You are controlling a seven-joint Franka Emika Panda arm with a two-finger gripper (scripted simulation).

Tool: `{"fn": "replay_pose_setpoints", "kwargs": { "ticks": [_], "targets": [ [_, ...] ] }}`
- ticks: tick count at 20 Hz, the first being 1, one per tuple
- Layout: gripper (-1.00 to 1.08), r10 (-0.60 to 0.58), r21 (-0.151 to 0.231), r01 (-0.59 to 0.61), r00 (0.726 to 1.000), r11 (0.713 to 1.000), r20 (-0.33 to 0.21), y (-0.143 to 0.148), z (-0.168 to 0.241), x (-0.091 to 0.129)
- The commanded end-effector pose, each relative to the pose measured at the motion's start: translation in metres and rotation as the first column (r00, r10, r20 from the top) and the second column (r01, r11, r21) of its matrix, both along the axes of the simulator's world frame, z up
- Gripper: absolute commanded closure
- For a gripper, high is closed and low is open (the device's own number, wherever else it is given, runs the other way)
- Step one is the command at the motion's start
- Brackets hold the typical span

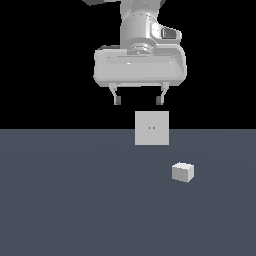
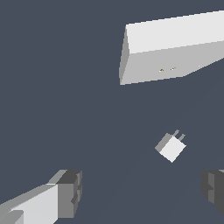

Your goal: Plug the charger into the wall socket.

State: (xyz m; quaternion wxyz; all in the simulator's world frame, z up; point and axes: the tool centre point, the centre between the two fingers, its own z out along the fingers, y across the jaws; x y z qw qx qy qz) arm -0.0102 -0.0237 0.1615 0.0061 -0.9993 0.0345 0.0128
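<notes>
The charger point(image 1: 183, 172) is a small off-white block lying on the grey floor, toward the exterior view's right and nearer the camera than the panel. In the wrist view the charger point(image 2: 171, 147) shows two short prongs on one end. The wall socket point(image 1: 152, 128) is an upright off-white square panel with two tiny yellowish dots near its centre; the wrist view shows the wall socket point(image 2: 170, 48) as a thick slab. My gripper point(image 1: 138, 100) hangs high above the floor, open, with nothing between its fingers point(image 2: 70, 192). It is apart from both objects.
A flat dark grey floor point(image 1: 75, 200) spreads under everything. Behind it the background is black. Nothing else stands on the floor.
</notes>
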Motion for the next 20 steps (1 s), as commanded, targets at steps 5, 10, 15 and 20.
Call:
{"fn": "replay_pose_setpoints", "kwargs": {
  "ticks": [5,10,15,20],
  "targets": [
    [-0.92,-0.007,-0.002,0.007,1.000,1.000,0.005,-0.001,-0.001,0.000],
    [-0.92,-0.033,-0.010,0.033,0.999,0.999,0.027,-0.004,-0.005,-0.002],
    [-0.92,-0.079,-0.024,0.081,0.995,0.996,0.066,-0.011,-0.012,-0.004],
    [-0.92,-0.145,-0.039,0.150,0.982,0.988,0.122,-0.019,-0.023,-0.008]
  ]
}}
